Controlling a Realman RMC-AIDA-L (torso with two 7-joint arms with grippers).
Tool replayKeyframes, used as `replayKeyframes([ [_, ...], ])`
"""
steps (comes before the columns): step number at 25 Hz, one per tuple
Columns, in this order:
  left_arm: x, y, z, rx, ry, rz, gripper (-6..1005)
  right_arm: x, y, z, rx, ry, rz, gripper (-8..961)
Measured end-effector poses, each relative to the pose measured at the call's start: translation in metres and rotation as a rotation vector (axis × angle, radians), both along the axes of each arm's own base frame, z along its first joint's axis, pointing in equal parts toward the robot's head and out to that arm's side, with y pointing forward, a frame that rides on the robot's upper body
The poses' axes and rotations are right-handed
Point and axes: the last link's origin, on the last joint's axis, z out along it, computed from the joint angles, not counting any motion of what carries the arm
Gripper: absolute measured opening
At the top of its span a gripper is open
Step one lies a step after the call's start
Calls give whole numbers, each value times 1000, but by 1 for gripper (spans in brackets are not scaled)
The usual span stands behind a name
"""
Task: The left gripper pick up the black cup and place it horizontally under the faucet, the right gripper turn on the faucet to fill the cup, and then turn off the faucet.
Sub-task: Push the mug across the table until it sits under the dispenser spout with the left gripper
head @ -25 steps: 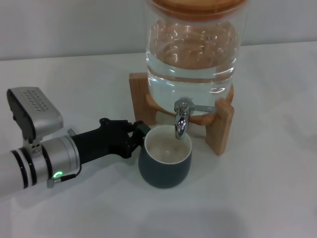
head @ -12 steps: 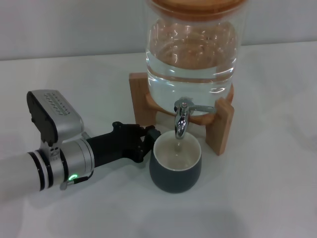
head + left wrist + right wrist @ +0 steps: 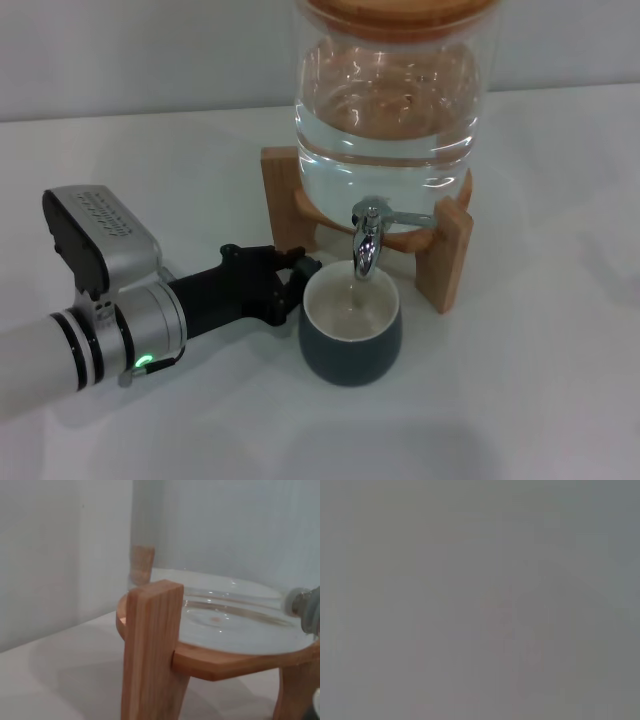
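Now: left gripper (image 3: 296, 283) clamped on the black cup's (image 3: 350, 338) handle side | cup upright on the table (image 3: 530, 380), directly under the faucet (image 3: 366, 240) | right gripper unseen.

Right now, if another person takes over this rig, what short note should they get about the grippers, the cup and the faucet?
Left gripper: at the black cup's side by the rim, fingers shut on it.
Right gripper: not in any view; its wrist picture shows nothing usable.
Cup: upright on the table, directly below the faucet spout.
Faucet: on the glass jar, which sits on a wooden stand; no stream of water is visible.
Done: cup brought under the faucet.
Left: right gripper turns the faucet on, fills the cup, then turns it off.
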Motion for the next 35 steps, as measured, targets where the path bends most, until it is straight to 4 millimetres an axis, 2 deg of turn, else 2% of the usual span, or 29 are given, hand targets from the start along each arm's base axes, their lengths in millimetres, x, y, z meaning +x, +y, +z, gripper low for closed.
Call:
replayKeyframes([
  [14,5,0,-3,-21,-3,-1,390,0,0,0,0,0,1,826],
  [20,-2,-5,4,-8,-25,11,429,0,0,0,0,0,-1,826],
  [24,-10,-14,9,4,-44,20,534,0,0,0,0,0,-3,826],
  [35,-20,-24,18,-23,-48,-9,607,1,-1,0,0,0,-3,826],
])
